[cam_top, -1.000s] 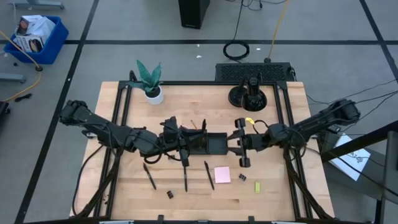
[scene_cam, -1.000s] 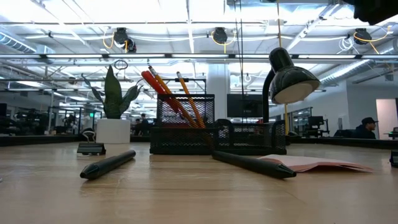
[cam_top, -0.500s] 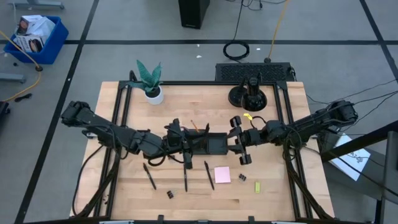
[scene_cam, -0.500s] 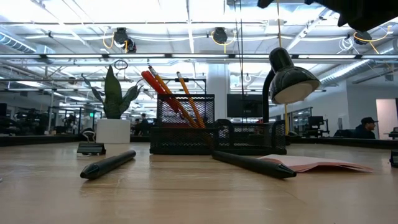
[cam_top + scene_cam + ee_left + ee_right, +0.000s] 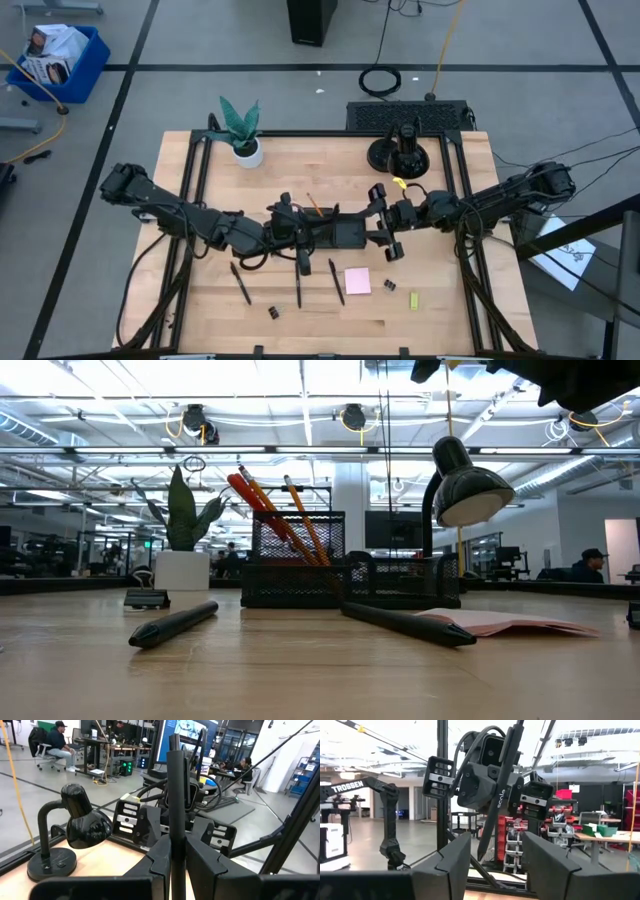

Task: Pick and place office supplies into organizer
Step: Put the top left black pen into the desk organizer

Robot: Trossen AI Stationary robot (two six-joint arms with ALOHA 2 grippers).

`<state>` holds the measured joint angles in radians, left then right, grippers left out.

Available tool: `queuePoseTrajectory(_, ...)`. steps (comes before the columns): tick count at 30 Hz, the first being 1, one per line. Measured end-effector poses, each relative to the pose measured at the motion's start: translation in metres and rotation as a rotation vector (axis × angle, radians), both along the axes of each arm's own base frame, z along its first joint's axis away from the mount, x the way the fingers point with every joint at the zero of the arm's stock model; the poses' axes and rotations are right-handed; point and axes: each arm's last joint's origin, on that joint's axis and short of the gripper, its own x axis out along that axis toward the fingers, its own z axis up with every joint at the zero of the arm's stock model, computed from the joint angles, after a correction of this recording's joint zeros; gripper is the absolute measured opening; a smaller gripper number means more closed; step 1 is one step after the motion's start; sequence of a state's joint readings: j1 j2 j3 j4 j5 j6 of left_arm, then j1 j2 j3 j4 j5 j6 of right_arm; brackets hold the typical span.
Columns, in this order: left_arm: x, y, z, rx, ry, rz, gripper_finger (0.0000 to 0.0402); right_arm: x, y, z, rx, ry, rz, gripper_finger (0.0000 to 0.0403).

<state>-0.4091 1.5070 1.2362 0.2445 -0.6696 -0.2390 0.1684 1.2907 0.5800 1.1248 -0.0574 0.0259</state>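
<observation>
My left gripper (image 5: 177, 857) is shut on a black pen (image 5: 175, 795) and hangs above the black organizer (image 5: 345, 233) at mid-table. Opposite it, past the organizer's right end, my right gripper (image 5: 497, 870) faces the left gripper (image 5: 490, 780), open, with nothing between its fingers. The mesh organizer (image 5: 300, 560) holds orange pencils (image 5: 300, 520) and red handles (image 5: 240, 490). Three black pens (image 5: 298, 290), a pink pad (image 5: 357, 281), small black clips (image 5: 274, 312) and a yellow-green piece (image 5: 414, 301) lie on the table nearer the front edge. My left gripper pinches the pen's shaft (image 5: 176, 837) between its two fingers, which come at it level from the table's left and lie across it. The pen stands about upright, lifted clear, one end above the fingers and the pointed end (image 5: 481, 856) below them.
A black desk lamp (image 5: 405, 152) stands at the far right of the table, a potted green plant (image 5: 240, 130) at the far left. The black frame rails (image 5: 190, 200) run along both table sides. People sit at desks in the room behind.
My right gripper has rolled a little about its own pointing line, and more of its dark bulk now shows at the top right of the low view.
</observation>
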Motion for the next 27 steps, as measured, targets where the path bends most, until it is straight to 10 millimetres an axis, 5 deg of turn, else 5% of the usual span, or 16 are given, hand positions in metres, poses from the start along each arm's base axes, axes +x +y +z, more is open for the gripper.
queuePoseTrajectory(16, -0.001, -0.004, 0.0, 0.022, 0.01, -0.012, 0.0053, 0.04, 0.006, 0.006, 0.066, 0.052, 0.045, 0.0176)
queuePoseTrajectory(27, -0.002, -0.005, -0.001, 0.047, 0.019, -0.011, 0.0053, 0.041, 0.002, 0.004, 0.092, 0.072, 0.042, 0.0179)
